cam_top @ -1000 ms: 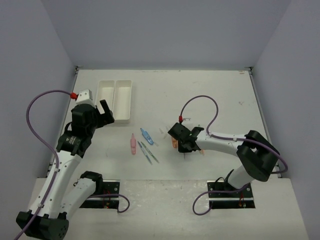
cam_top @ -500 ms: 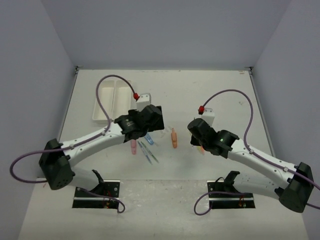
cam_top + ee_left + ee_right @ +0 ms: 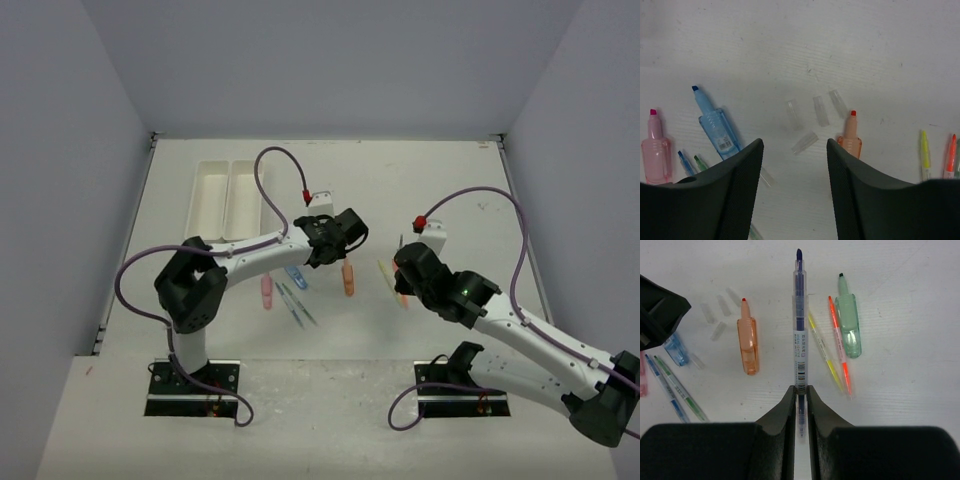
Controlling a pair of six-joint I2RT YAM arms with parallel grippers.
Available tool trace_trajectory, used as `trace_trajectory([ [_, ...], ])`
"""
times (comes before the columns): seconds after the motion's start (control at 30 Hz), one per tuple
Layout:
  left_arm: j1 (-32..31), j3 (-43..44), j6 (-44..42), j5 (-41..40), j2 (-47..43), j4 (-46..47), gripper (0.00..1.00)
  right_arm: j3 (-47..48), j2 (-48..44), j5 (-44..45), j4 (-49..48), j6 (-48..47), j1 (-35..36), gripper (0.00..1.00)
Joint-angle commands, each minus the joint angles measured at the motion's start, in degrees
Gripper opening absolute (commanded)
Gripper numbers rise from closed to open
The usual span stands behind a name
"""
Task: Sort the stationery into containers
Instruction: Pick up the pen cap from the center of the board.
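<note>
**Stationery sorting: current holdings**

Right gripper [image 3: 800, 390] is pinching a slim translucent violet pen [image 3: 800, 325] by its tail. Left gripper [image 3: 795, 145] is hovering with its ribbed black fingers apart, gripping nothing, over clear tubular caps [image 3: 821, 110] beside a stubby orange highlighter [image 3: 850, 139]. Only the top view is showing the white rectangular trays [image 3: 231, 195], back-left of the loose pieces. Only the right wrist view is showing the whole green highlighter [image 3: 849, 325].

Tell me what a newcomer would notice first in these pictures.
The right gripper clamps a dark blue pen, right of centre. The left gripper hangs open over several clear caps, between a blue marker and an orange marker. Two white trays sit at the far left, seemingly empty.
</note>
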State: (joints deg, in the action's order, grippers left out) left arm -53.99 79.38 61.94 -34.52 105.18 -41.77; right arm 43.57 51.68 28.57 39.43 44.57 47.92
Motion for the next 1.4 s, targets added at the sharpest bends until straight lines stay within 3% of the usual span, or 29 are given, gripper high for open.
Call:
trace_trajectory([
  [0.0,1.19,3.85,4.76,-3.32,3.66,-2.84,0.53,-0.81,0.83,1.28,-0.71,-0.67,-0.11,0.0],
  [0.3,4.0,0.49,3.6,-0.57,4.64,2.78,0.5,-1.83,-0.34,-0.88,-1.74,-1.76,-0.19,0.0],
  [0.4,4.57,-0.31,2.9,1.26,5.67,5.41,0.43,-2.15,0.23,-1.11,-2.3,-1.92,-0.12,0.0],
  [1.0,4.68,-1.24,3.89,3.94,10.19,8.37,0.36,-3.32,0.53,-1.32,-3.04,-2.33,-0.2,0.0],
  [1.1,4.68,-0.8,4.04,3.94,11.09,7.9,0.28,-3.26,0.47,-1.47,-3.13,-2.53,-0.17,0.0],
  [1.23,4.77,-0.8,4.16,3.96,11.57,7.91,0.24,-3.41,0.28,-1.5,-3.13,-2.53,-0.2,0.0],
  [1.37,4.76,-0.98,4.24,3.94,11.9,7.41,0.09,-3.49,-0.18,-1.5,-3.13,-2.47,-0.19,0.0],
])
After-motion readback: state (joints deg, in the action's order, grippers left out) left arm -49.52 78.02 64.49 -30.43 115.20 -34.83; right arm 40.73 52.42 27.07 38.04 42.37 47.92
